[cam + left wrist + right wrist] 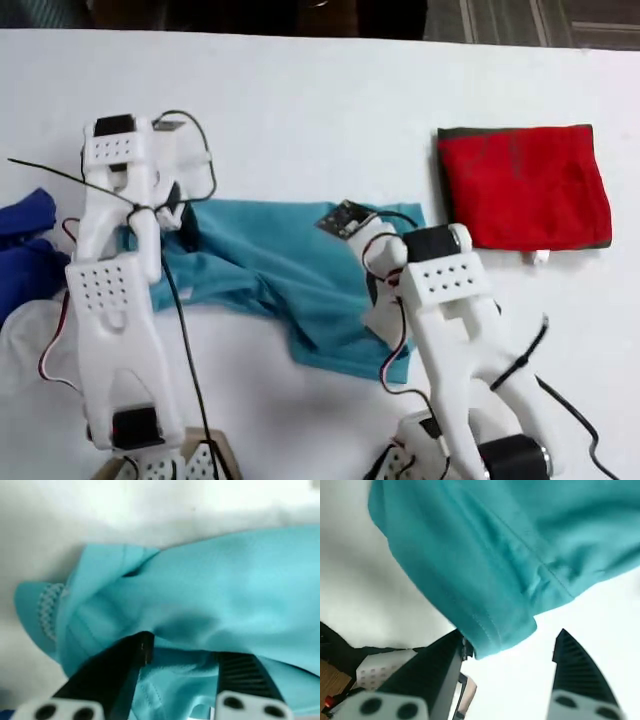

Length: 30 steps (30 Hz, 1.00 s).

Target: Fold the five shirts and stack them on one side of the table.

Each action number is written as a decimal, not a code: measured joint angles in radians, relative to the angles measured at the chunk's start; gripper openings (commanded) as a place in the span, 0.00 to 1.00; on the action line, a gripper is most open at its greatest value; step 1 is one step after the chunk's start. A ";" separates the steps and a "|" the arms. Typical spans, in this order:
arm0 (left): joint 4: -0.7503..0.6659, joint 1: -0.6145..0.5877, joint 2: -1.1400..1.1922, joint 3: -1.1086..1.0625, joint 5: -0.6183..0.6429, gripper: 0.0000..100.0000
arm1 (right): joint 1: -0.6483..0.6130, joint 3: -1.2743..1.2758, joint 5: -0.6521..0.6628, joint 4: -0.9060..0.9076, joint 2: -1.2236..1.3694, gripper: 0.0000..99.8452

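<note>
Showing a teal shirt [270, 260], crumpled and half spread, just beside the folded red shirt [525, 188]. Straddling its far end with left gripper [187, 652] spread wide; bracketing the nearer hem with right gripper [511, 635], wider still. Resting on white table [300, 90]; dark floor [250, 15] beyond.

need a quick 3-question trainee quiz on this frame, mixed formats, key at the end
1. True or false: the red shirt lies folded flat on the table.
2. The left hand and the right hand are both at which shirt? A. red B. teal C. blue
3. Fill in: the right hand's fingers stand ___ (open or shut).

Key
1. True.
2. B, the teal shirt, which lies spread and rumpled between the two arms.
3. Open, with the shirt's hem by one finger.
</note>
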State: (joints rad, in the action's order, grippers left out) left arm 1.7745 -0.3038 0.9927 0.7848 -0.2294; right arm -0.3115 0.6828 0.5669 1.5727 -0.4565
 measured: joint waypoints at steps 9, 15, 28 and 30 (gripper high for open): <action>0.000 0.000 0.002 0.000 0.000 0.23 | -0.109 0.000 -0.003 0.133 -0.172 0.26; 0.000 -0.002 0.002 0.000 0.000 0.23 | -0.054 0.000 -0.112 -0.028 -0.207 0.11; -0.003 -0.029 -0.321 -0.276 -0.032 0.23 | 0.043 -0.092 -0.227 -0.555 0.190 0.02; -0.003 -0.031 -0.422 -0.368 -0.057 0.23 | 0.043 -0.160 -0.227 -0.566 0.313 0.02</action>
State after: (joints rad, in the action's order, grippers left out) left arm 1.7714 -0.3345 0.5708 0.4166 -0.2862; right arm -0.2685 0.5232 0.3399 1.0065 -0.1435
